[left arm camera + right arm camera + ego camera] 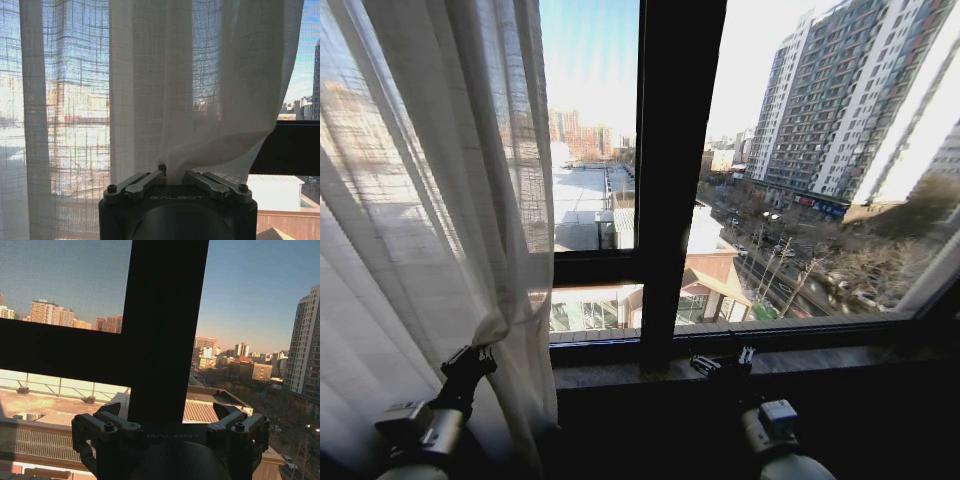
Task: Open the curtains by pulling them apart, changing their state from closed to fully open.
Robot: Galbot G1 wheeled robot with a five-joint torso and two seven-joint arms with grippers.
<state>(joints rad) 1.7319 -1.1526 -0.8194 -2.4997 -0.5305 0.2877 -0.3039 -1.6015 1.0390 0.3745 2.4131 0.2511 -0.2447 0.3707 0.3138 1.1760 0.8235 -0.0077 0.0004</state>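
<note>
1. Left hand [480, 355] is raised from the lower left, its fingers closed on a bunched fold at the inner edge of the left curtain [430, 220]; the left wrist view shows the fabric [165, 100] gathered to a pinch between the fingertips.
2. Right hand [720, 362] is held low before the window sill [840, 358], fingers spread open and gripping nothing, facing the dark window frame [167, 325].
3. The left curtain hangs over the left part of the window, its inner edge left of the frame's upright; the glass to the right is uncovered.
</note>
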